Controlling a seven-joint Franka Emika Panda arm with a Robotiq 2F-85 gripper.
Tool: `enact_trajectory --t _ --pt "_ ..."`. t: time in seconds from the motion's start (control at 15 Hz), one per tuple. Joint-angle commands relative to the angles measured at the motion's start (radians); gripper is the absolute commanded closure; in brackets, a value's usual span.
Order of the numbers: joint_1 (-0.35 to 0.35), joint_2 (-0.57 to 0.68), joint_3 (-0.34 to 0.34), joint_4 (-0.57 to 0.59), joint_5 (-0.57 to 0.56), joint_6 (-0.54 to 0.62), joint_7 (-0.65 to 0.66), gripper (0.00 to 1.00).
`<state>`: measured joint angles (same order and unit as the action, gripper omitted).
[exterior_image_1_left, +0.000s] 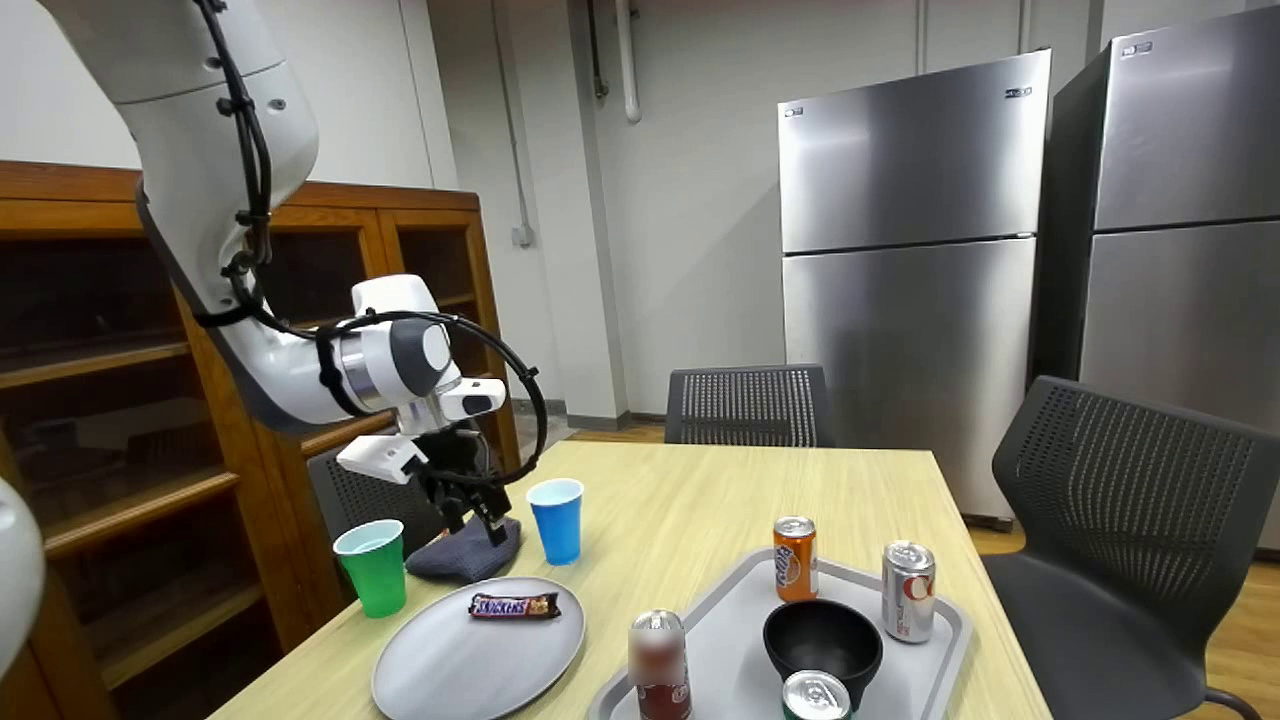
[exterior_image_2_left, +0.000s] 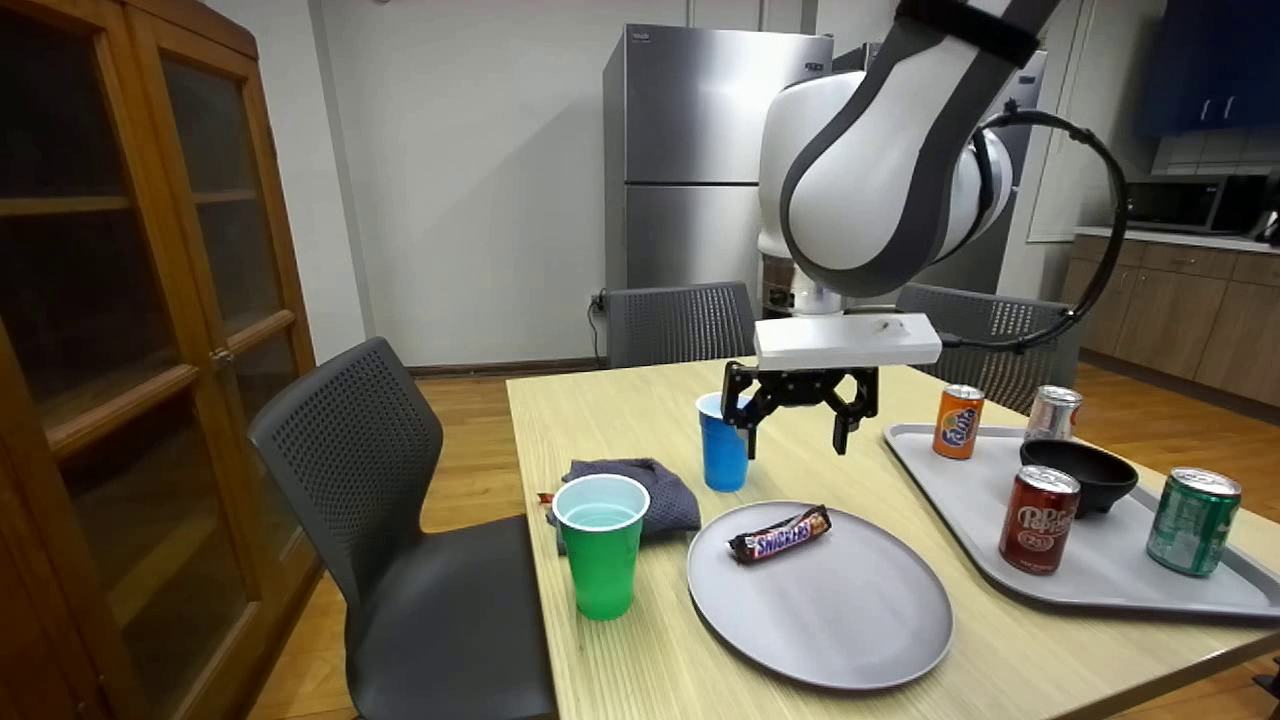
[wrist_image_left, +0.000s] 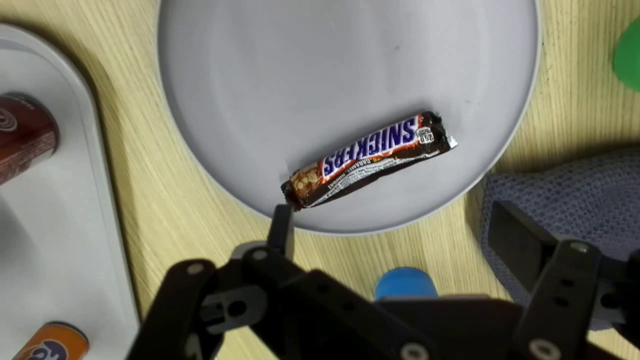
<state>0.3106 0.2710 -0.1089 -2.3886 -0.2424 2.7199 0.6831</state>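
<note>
the candy bar (wrist_image_left: 370, 160) lies flat on the gray plate (wrist_image_left: 300, 75), near the plate edge that faces the blue cup (exterior_image_2_left: 720, 450). nothing holds it. the gripper (exterior_image_2_left: 796, 442) hangs up over the table (exterior_image_2_left: 600, 420), by that same plate edge, with its two fingers spread wide and nothing between them.

if it came straight down, a finger could bump the blue cup and tip it, since the cup looks near. a finger could also push on the plate's rim and make the plate tilt or slide. the fingers seem to stand apart along the bar's long way, so a squeeze like that might bend the bar or make it spin.

the bunched cloth (exterior_image_2_left: 665, 500) and the green cup (exterior_image_2_left: 602, 560) sit by the table edge next to a chair (exterior_image_2_left: 440, 600). the tray (exterior_image_2_left: 960, 480) has a red can (exterior_image_2_left: 1040, 520) by its edge toward the plate and an orange can (exterior_image_2_left: 958, 422) by a far corner.

in the wrist view the gripper covers most of the blue cup, and part of the plate is cut off. a tiny red bit (exterior_image_2_left: 545, 497) pokes out by the cloth; i can't tell what it is.
</note>
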Motion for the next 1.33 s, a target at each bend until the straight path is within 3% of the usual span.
enact_trajectory --t 0.0,1.27 --pt "-0.009 0.002 0.013 -0.025 -0.001 -0.001 0.047 0.00" --pt "0.075 0.204 -0.087 0.051 0.015 0.133 0.332 0.00"
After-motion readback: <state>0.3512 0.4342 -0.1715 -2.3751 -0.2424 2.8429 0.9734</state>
